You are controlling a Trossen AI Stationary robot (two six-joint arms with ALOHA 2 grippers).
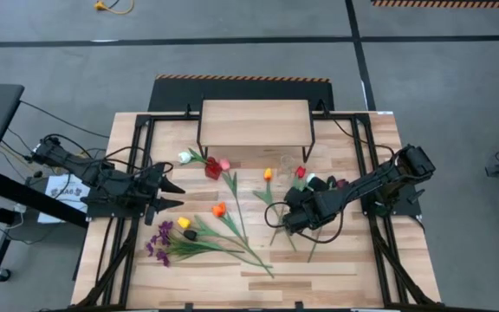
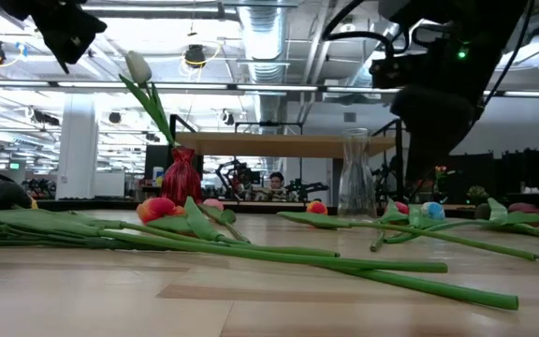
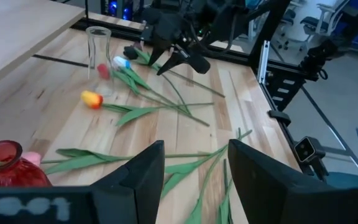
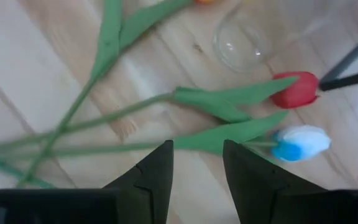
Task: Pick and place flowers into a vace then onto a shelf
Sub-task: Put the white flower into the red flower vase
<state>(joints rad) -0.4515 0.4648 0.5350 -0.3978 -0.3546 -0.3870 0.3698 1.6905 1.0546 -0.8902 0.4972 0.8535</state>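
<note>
I had the right tool (image 1: 286, 218) low over the bench (image 1: 353, 260), fingers parted and grasping nothing. In its wrist view the gap between the fingers (image 4: 157, 171) showed bare wood, with a green stem and leaf just beyond the tips. Just ahead of that tool lay a red tulip (image 4: 297, 91) and a light blue tulip (image 4: 300, 143), side by side, and the clear glass vase (image 4: 247, 37) stood close past them. An orange tulip (image 3: 92, 98) lay near the vase's foot.

The left tool (image 1: 170, 192) waited at the left edge of the bench, its fingers spread apart and empty. Near it stood a red vase (image 1: 212, 167) holding a white tulip (image 2: 138, 67), and a bunch of purple sprigs (image 1: 159, 243) lay beside more loose tulips.

The shelf (image 1: 254, 122) stood at the far edge of the bench, well beyond both tools, with nothing on top.

I could see writing on a white sheet by the left arm's base.
</note>
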